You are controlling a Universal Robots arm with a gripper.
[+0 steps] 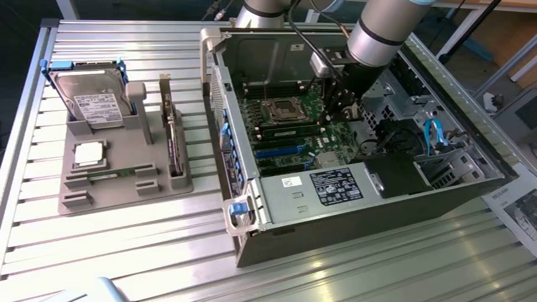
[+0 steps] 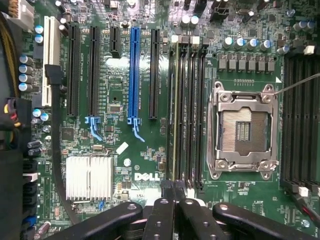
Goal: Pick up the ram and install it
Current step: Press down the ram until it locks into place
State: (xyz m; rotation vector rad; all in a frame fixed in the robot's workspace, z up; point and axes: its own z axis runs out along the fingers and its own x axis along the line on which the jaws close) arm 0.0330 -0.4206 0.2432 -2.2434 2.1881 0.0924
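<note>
arm: we see it (image 1: 381, 25) reaching down into the open computer case (image 1: 361, 207), above the green motherboard (image 1: 293, 135).
jaws: we read the gripper (image 2: 175, 200) as closed, fingers (image 2: 162, 217) pressed together with nothing between them, right over the bank of memory slots (image 2: 192, 110) next to the processor socket (image 2: 242, 130).
ram: we see a thin green stick (image 2: 174, 110) standing in the slot on the side of that bank nearest the blue card slot (image 2: 134, 75), in line with the fingertips. We can't tell if they touch its top edge.
other slots: the rest of that bank looks bare and black to us.
socket: metal frame, no chip in it.
holder: gray tray (image 1: 126, 163) on the slatted table (image 1: 109, 251), on the exterior view's left, well apart from the case.
holder contents: hard drive (image 1: 92, 100) upright at the back, square silver processor (image 1: 89, 154) lying flat, an upright circuit card (image 1: 173, 138) along its side nearest the case.
</note>
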